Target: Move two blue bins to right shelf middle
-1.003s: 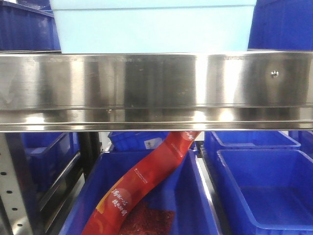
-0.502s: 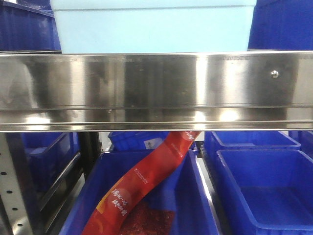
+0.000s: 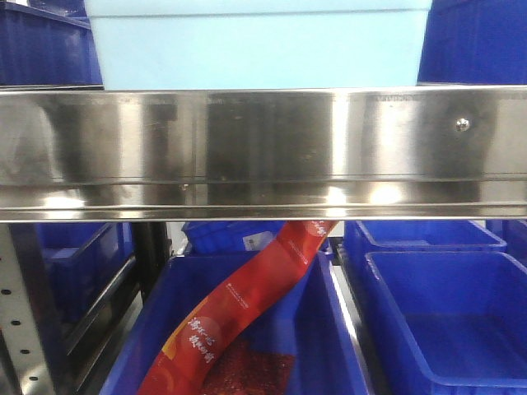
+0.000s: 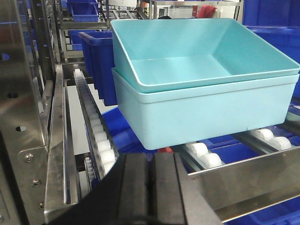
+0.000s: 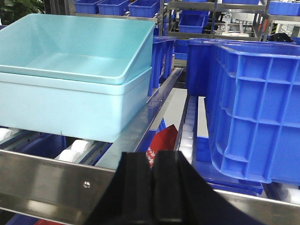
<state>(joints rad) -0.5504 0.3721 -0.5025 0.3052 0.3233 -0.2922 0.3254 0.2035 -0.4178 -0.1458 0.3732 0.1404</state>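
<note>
Change: front view matches the two earlier frames; bins and rail sit where they were. Nothing moving.
Meaning: bins look placed; judged near done, arms only need to back off.
Bins (image 4: pixel 201 101): two pale blue tubs, nested, upper one tilted inside the lower. They rest on the shelf (image 3: pixel 263 148) rollers just behind the front rail, left of a dark tub (image 5: pixel 255 108).
Left end effector (image 4: pixel 151 187): fingers pressed together, empty, just in front of the rail, apart from the bins.
Right end effector (image 5: pixel 153 187): fingers together, empty, in front of the rail between bins and dark tub.
Materials: bins are smooth plastic, plain tapered walls, rounded rims. Dark tub is ribbed plastic, stiffer-looking. Rail is brushed steel, shiny, one small screw (image 3: pixel 463 124) near its right end. Rollers (image 4: pixel 204 154) are white, cylindrical, in steel tracks.
Below: red packet (image 3: pixel 247 313) lying in a dark blue tub on the lower level.
</note>
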